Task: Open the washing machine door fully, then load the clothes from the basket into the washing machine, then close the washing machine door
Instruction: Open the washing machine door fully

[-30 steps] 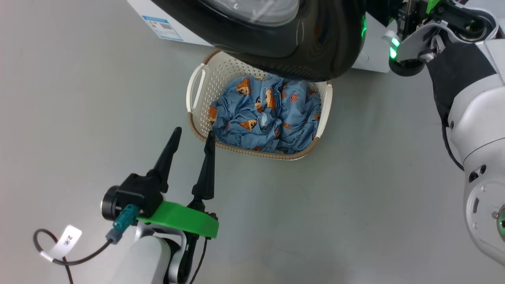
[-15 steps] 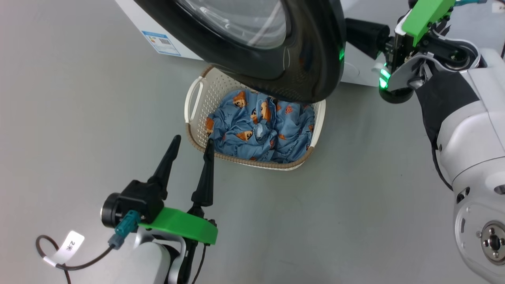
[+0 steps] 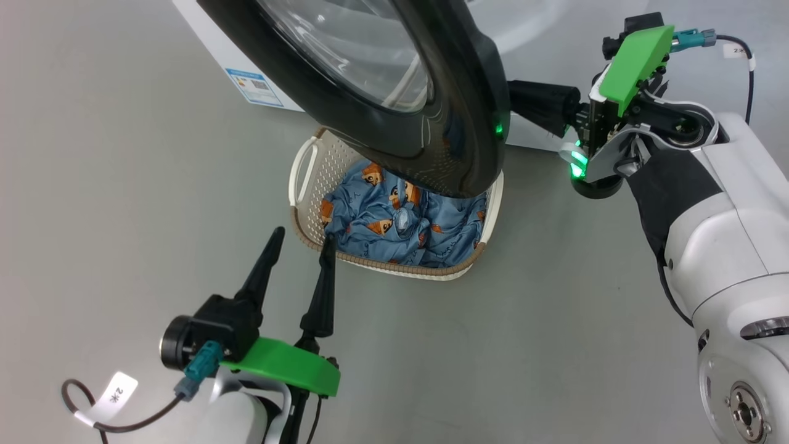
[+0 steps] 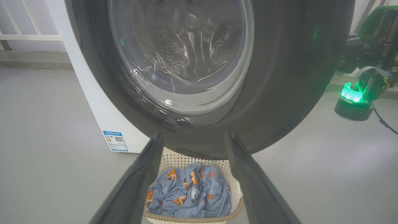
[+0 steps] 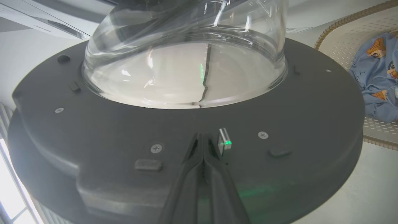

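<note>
Overhanging the basket, the washing machine door partly hides the clothes.

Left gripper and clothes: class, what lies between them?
The basket wall and brown rim separate the left gripper from the clothes, in the head view.

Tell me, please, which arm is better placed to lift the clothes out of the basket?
Left. The left gripper is open beside the basket rim, fingers aimed above the clothes; the right gripper is shut against the washing machine door.
</note>
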Robot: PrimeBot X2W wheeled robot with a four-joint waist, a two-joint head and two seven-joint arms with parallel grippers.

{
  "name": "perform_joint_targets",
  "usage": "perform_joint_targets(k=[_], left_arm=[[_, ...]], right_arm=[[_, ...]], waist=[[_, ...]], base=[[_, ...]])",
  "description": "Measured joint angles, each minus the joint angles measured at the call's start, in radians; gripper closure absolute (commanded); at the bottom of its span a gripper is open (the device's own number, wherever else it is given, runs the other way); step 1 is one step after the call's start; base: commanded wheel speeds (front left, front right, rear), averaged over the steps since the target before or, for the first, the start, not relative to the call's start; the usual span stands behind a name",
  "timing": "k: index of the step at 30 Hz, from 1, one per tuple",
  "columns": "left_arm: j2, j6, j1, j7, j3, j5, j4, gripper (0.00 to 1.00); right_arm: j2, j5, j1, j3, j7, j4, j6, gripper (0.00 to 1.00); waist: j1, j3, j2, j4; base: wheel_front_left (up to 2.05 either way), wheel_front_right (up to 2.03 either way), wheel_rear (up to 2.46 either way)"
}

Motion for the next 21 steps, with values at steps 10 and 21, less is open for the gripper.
perform_joint_targets(k=[10,21], left_arm=[[0.0,0.0,0.007,0.0,0.003,0.007,0.002,0.0],[0.001,0.0,0.022,0.0,0.01,0.015,0.003,0.0]], right_arm=[[-0.001,0.149,0.04,0.16,0.007,-0.048,0.0,1.0],[-0.001,0.3,0.095,0.348,-0.003,-0.108,0.0,1.0]], waist=[[0.0,-0.015,0.0,0.001],[0.0,-0.032,0.0,-0.006]], base=[[0.0,0.0,0.0],[0.0,0.0,0.0]])
